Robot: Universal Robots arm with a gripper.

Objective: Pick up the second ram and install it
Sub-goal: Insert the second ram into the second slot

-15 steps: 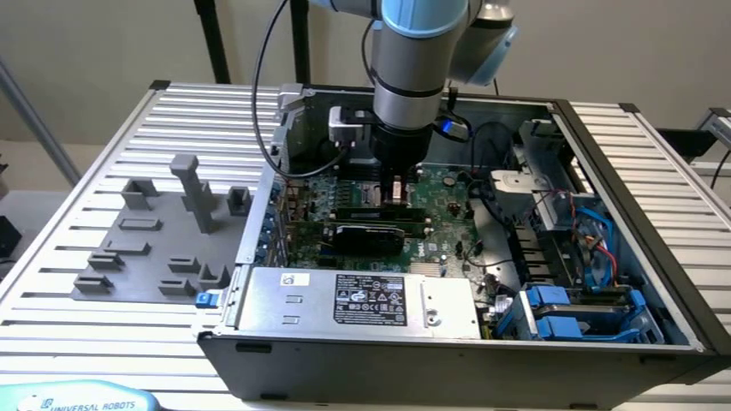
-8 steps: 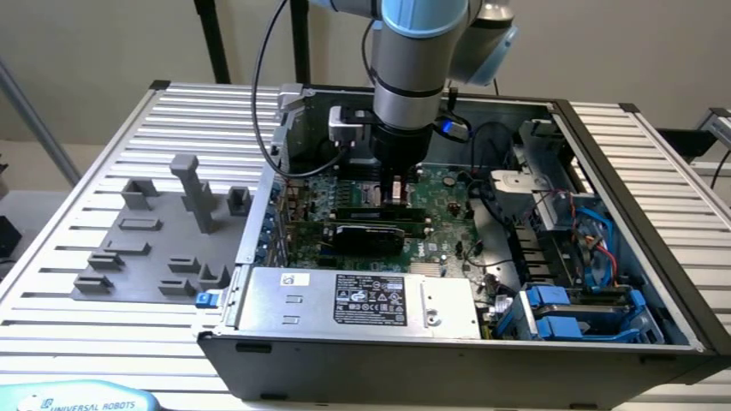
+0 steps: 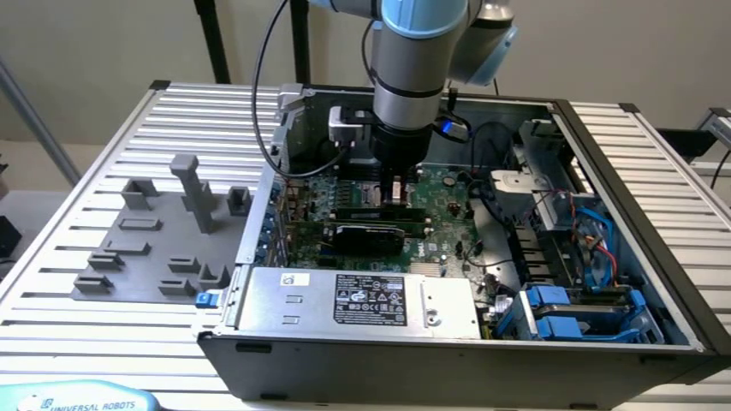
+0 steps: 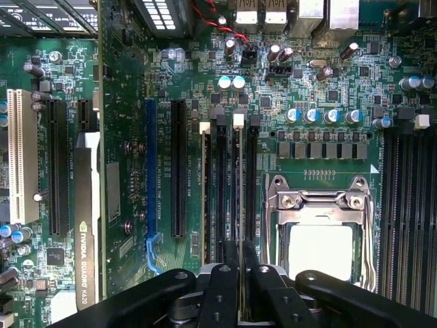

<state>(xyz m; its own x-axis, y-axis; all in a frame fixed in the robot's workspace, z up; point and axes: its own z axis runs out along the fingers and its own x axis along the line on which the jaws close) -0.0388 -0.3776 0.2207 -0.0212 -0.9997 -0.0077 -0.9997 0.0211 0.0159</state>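
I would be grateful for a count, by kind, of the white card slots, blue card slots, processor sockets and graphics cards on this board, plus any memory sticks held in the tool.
White card slot: 1
Blue card slot: 1
Processor socket: 1
Graphics card: 1
Memory stick in the tool: 1
Total: 5

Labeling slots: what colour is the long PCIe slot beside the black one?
Blue slot, clearest in the wrist view.

In the exterior view, the black gripper is covering the motherboard slots beneath it. In the wrist view, the black gripper fingers are hiding the near end of the thin green RAM stick, and the gripper body is hiding the lower part of the silver CPU socket beside that stick.
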